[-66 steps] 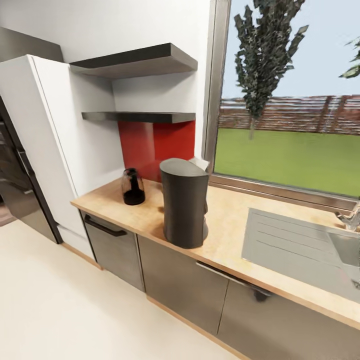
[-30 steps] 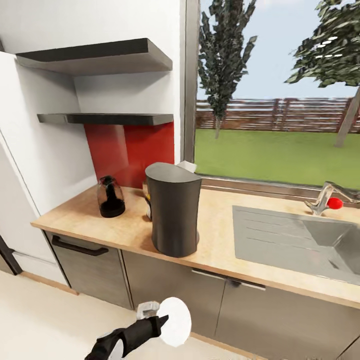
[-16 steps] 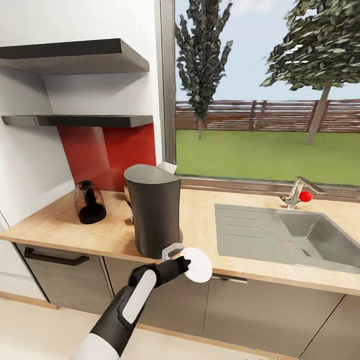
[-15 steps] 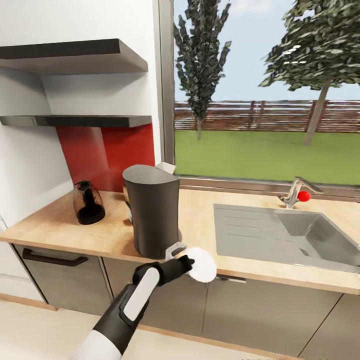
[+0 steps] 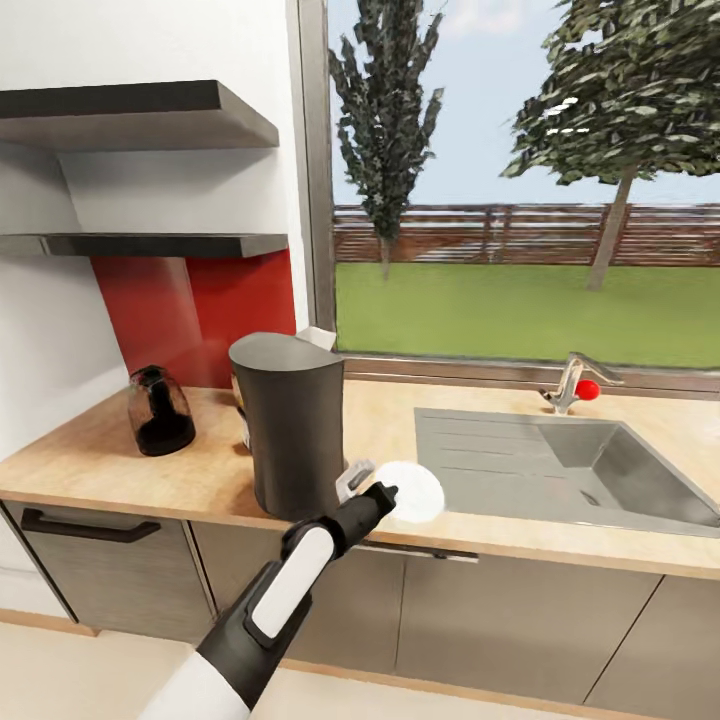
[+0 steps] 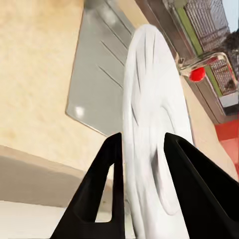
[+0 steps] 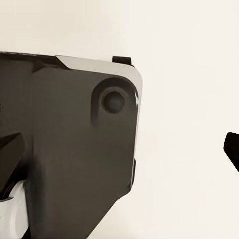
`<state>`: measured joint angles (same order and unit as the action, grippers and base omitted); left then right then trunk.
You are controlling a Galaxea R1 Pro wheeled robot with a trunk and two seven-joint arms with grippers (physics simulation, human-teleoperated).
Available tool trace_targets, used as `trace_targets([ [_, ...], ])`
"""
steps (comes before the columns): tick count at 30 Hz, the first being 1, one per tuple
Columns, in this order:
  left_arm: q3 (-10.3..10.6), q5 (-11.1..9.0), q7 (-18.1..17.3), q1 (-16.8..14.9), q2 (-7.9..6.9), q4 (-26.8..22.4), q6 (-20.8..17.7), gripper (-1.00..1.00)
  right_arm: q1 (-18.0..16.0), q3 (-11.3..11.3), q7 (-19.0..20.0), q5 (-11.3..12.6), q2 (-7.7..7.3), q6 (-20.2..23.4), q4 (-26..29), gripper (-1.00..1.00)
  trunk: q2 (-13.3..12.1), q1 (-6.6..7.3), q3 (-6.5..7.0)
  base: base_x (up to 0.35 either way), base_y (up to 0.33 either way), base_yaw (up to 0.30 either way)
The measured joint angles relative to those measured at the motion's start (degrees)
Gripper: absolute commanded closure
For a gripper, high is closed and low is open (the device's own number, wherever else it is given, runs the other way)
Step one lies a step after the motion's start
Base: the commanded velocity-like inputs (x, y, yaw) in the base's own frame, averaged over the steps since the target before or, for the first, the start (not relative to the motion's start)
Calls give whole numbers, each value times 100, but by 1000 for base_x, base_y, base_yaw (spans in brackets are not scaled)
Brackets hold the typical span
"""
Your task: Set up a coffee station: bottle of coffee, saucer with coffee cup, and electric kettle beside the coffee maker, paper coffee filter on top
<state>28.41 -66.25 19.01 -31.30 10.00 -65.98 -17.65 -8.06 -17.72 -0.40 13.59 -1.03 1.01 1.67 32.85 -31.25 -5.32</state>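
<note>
The tall dark grey coffee maker stands on the wooden countertop. My left gripper is shut on the rim of a white saucer, holding it over the counter's front edge just right of the coffee maker. In the left wrist view the saucer stands edge-on between the black fingers. A dark rounded vessel sits on the counter to the left. Something white peeks from behind the coffee maker. The right gripper's dark fingertips sit far apart at the frame's edges.
A steel sink with a red-knobbed tap lies right of the saucer. Two dark wall shelves hang above a red backsplash. Grey cabinet fronts run below. The right wrist view shows a dark robot part over the pale floor.
The camera has swung right along the counter. My left arm has risen and reached forward, bringing the saucer from below the counter edge up to counter level beside the coffee maker.
</note>
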Motion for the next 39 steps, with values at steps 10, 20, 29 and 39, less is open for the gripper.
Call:
trace_targets([
  [10,1685,-78,248,139,0,275,2996,100,0,19,-5,0,-10,2,1,-100,-1,-1,0,-59,-82,0],
  [20,1702,-136,249,206,0,423,3074,100,0,19,-8,0,-10,2,1,-100,1,3,0,166,-179,0],
  [29,1694,-1015,230,212,0,426,3429,100,-1,11,-8,0,-10,2,-5,-100,0,0,-12,141,-9,78],
  [39,1656,-1159,224,211,0,609,3473,100,0,11,-8,0,-10,2,1,-100,0,1,-48,23,0,135],
])
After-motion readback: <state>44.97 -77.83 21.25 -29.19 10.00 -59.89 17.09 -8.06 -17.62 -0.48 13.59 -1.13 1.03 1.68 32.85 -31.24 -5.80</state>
